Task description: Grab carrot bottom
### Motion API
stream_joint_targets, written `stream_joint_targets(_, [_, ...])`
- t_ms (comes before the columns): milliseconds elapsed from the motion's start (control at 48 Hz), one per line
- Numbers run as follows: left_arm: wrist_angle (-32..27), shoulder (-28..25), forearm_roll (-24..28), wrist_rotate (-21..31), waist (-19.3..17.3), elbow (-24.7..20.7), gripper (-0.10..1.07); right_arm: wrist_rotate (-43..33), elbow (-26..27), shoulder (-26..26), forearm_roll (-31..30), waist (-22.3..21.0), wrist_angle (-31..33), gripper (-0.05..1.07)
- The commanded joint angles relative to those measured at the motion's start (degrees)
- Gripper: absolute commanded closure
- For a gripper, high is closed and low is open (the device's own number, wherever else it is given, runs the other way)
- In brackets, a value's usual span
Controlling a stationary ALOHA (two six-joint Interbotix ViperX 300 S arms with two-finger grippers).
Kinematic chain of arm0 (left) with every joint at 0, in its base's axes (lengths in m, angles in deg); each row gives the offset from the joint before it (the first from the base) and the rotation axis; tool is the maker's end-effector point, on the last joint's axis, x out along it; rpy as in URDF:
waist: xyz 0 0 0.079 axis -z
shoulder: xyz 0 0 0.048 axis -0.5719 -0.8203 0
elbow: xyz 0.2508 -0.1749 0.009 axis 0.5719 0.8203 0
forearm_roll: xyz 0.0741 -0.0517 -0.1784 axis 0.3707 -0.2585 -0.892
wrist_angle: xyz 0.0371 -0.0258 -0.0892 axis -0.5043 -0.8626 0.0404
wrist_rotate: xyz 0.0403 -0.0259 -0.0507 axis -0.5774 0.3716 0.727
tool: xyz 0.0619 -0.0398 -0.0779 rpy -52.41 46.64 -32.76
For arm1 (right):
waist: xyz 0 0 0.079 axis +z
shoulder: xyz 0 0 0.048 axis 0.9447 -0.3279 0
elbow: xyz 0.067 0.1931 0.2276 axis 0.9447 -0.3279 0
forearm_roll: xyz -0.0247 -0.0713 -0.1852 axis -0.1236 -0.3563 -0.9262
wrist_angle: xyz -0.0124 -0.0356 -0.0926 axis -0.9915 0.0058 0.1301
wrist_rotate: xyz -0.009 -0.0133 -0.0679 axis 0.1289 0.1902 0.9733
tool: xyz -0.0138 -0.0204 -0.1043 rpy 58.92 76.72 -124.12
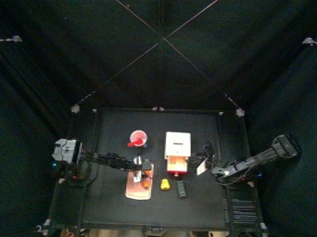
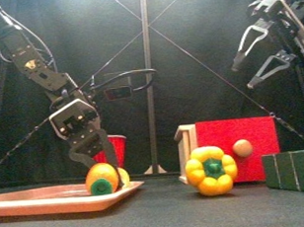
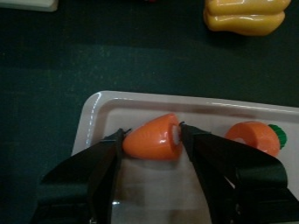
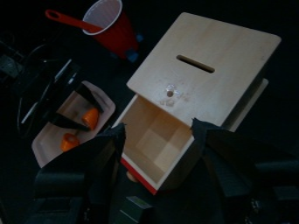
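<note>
In the left wrist view my left gripper [image 3: 152,136] is shut on the carrot bottom [image 3: 153,140], a blunt orange cone, just over the pale tray [image 3: 96,105]. The carrot top [image 3: 251,140], orange with a green end, lies on the tray beside it. In the front view the left gripper [image 2: 91,155] hangs low over the tray [image 2: 43,200], and an orange piece with a green end [image 2: 103,179] shows below it. From above, the left gripper [image 1: 145,170] is over the tray [image 1: 132,191]. My right gripper [image 2: 272,49] is open and empty, raised high at the right.
A yellow bell pepper [image 2: 211,170] stands right of the tray. A wooden box with a red front [image 2: 231,139] stands behind it, also in the right wrist view [image 4: 205,74]. A red cup [image 4: 107,26] is at the back. A green box [image 2: 299,167] is at the right.
</note>
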Motion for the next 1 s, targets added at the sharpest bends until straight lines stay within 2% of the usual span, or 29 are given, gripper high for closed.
stream_joint_targets(0, [-0.09, 0.18, -0.09, 0.09, -0.09, -0.7, 0.12, -0.09, 0.53, 0.18, -0.09, -0.18, 0.09, 0.09])
stream_joint_targets(417, [-0.09, 1.93, 0.0, 0.0, 0.0, -0.88, 0.26, -0.09, 0.44, 0.18, -0.09, -0.18, 0.09, 0.09])
stream_joint_targets(708, [-0.09, 6.33, 0.0, 0.09, 0.26, -0.62, 0.26, 0.0, 0.44, 0.18, -0.09, -0.26, 0.09, 0.09])
stream_joint_targets(979, [-0.09, 7.12, 0.0, 0.0, 0.26, -0.26, 0.26, 0.0, 0.26, 0.18, 0.53, -0.26, 0.0, 0.09])
